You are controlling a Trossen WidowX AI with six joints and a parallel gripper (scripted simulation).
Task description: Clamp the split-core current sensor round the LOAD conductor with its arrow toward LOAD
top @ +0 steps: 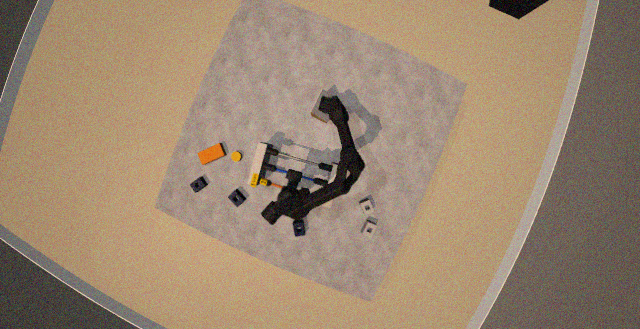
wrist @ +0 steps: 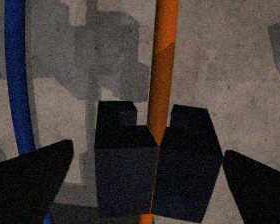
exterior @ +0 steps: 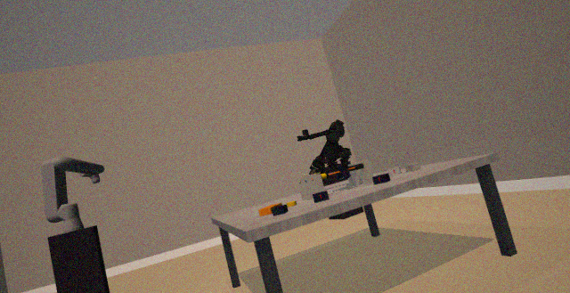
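In the wrist view a dark split-core sensor (wrist: pixel 180 172) sits round the orange conductor (wrist: pixel 165 43) (top: pixel 276 185), its two halves meeting along a seam. My gripper (wrist: pixel 149 153) (top: pixel 290 196) is open. Its two dark fingers stand wide on either side of the sensor and do not touch it. A blue conductor (wrist: pixel 16 63) (top: pixel 281 171) runs parallel on the left. In the overhead view the arm hides the sensor. Yellow tags (top: pixel 263 182) sit at the conductor ends by the white rail (top: pixel 258 159); I cannot read them.
Loose dark sensor blocks (top: pixel 199 184) (top: pixel 237 197) (top: pixel 299 227) and two grey ones (top: pixel 367 205) (top: pixel 369 226) lie around the fixture. An orange block (top: pixel 211 153) and a yellow disc (top: pixel 236 156) lie to its left. The side view shows the arm (exterior: pixel 331 150) over the table (exterior: pixel 249 223).
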